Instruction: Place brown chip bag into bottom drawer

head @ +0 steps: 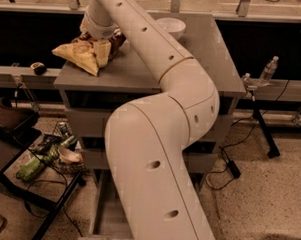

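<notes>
Brown chip bag (77,56) on cabinet top (193,69) w/ gripper (101,52) over its middle, open/shut can't tell.

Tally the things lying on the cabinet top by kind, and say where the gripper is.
Chip bags: 1, the brown chip bag near the left edge.
Bowls: 1, a white bowl at the back.
Total: 2.
The gripper is down at the chip bag, over its middle.
</notes>
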Controlling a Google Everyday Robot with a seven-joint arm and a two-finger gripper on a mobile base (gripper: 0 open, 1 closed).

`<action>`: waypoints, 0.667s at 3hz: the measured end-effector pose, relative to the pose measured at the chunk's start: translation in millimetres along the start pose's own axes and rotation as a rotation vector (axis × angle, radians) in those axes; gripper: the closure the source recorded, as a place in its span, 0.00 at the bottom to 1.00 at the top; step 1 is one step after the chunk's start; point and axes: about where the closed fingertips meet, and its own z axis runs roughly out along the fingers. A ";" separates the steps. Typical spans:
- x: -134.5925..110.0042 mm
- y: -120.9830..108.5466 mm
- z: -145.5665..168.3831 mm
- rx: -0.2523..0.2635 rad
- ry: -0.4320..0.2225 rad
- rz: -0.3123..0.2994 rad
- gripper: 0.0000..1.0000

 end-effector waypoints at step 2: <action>-0.1 -0.1 0.1 0.000 0.000 0.000 0.72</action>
